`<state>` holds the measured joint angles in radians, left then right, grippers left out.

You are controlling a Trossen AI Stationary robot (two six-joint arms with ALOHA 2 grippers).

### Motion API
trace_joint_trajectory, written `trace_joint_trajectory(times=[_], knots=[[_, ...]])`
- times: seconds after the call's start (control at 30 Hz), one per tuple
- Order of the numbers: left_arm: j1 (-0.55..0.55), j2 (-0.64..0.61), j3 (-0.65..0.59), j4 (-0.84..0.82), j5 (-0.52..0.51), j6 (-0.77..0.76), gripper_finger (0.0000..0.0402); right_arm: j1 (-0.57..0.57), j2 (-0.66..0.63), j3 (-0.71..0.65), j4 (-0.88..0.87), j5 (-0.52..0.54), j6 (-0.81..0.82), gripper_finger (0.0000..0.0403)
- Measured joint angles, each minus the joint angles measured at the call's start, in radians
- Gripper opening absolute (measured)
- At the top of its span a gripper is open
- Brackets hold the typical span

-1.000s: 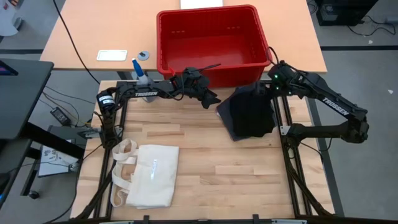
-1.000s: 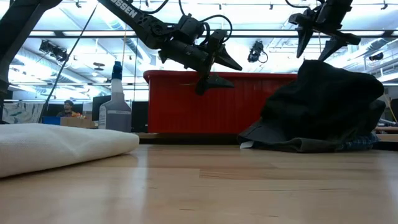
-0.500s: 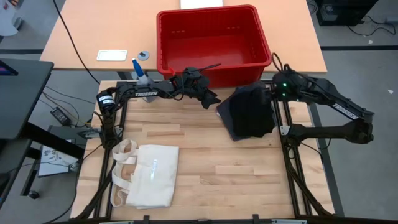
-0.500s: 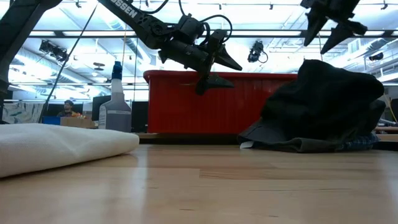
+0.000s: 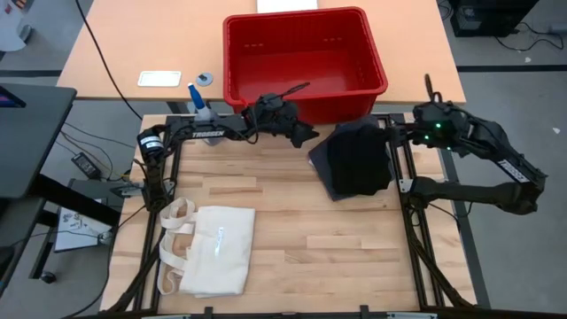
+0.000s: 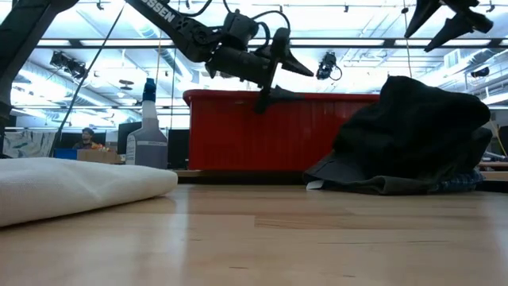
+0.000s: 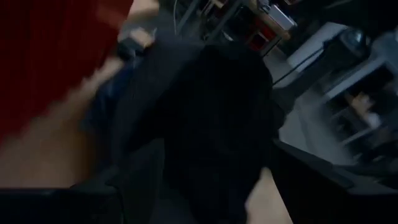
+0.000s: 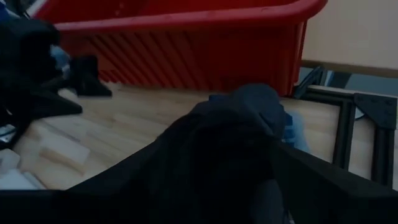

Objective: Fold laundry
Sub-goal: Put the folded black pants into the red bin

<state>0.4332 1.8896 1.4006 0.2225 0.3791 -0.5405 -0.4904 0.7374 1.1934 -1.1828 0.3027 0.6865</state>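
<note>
A dark charcoal garment lies heaped at the table's far right, in front of the red basket. In the low view the heap rests on a grey layer, and a blue plaid bit shows at its foot. My left gripper hangs open in the air, left of the heap and close to the basket's front wall. My right gripper is open too, high above the heap's right side and near the table's right edge. Both wrist views look at the heap.
A cream tote bag lies flat at the near left. A spray bottle stands by the basket's left corner. Bare wood runs across the table's middle and near right. A white card lies on the far table.
My right gripper has risen well clear of the dark heap and drawn back toward the table's right edge, open throughout. My left gripper has lifted a little toward the basket. The heap has kept its place and shape.
</note>
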Motion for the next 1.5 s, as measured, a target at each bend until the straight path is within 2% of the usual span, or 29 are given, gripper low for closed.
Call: trace_joint_trajectory(times=[0.1, 0.13, 0.2, 0.33, 0.43, 0.53, 0.7, 0.87, 0.93, 1.1, 1.23, 1.37, 1.5], knots=[[-0.008, -0.006, 0.000, -0.002, 0.015, -0.178, 0.0288, 0.000, -0.018, 0.000, 0.000, 0.003, 0.013, 0.0297], [-0.008, -0.011, 0.000, 0.003, 0.048, -0.243, 0.0288, 0.000, -0.021, 0.000, 0.000, 0.009, 0.017, 0.0297], [0.008, -0.022, 0.000, 0.005, 0.138, -0.278, 0.0288, 0.000, -0.028, 0.000, 0.000, 0.021, 0.020, 0.0297], [0.028, -0.069, -0.001, -0.031, 0.299, -0.180, 0.0288, 0.000, -0.038, 0.000, 0.000, 0.042, 0.021, 0.0297], [0.028, -0.171, 0.000, -0.103, 0.337, -0.061, 0.0288, 0.000, -0.039, 0.000, 0.000, 0.045, 0.021, 0.0297], [0.040, -0.284, 0.002, -0.260, 0.256, 0.070, 0.0288, 0.000, -0.039, 0.000, -0.001, 0.045, 0.021, 0.0297], [0.043, -0.482, 0.000, -0.551, -0.022, 0.244, 0.0288, 0.000, -0.038, 0.000, -0.001, 0.068, 0.020, 0.0297], [0.040, -0.642, 0.001, -0.753, -0.290, 0.280, 0.0288, 0.000, -0.038, 0.000, -0.001, 0.072, 0.021, 0.0297], [0.042, -0.690, 0.001, -0.787, -0.351, 0.229, 0.0288, 0.000, -0.038, 0.000, -0.001, 0.072, 0.022, 0.0297], [0.039, -0.768, 0.001, -0.738, -0.355, 0.087, 0.0288, -0.001, -0.038, 0.000, 0.000, 0.095, 0.037, 0.0297], [0.030, -0.793, 0.001, -0.744, -0.355, 0.113, 0.0288, -0.002, -0.038, 0.000, 0.000, 0.116, 0.044, 0.0297], [0.030, -0.799, 0.001, -0.874, -0.352, 0.123, 0.0288, -0.002, -0.038, 0.000, 0.000, 0.122, 0.054, 0.0297], [0.027, -0.824, 0.000, -1.090, -0.315, 0.156, 0.0288, -0.002, -0.038, 0.000, 0.000, 0.117, 0.067, 0.0297]])
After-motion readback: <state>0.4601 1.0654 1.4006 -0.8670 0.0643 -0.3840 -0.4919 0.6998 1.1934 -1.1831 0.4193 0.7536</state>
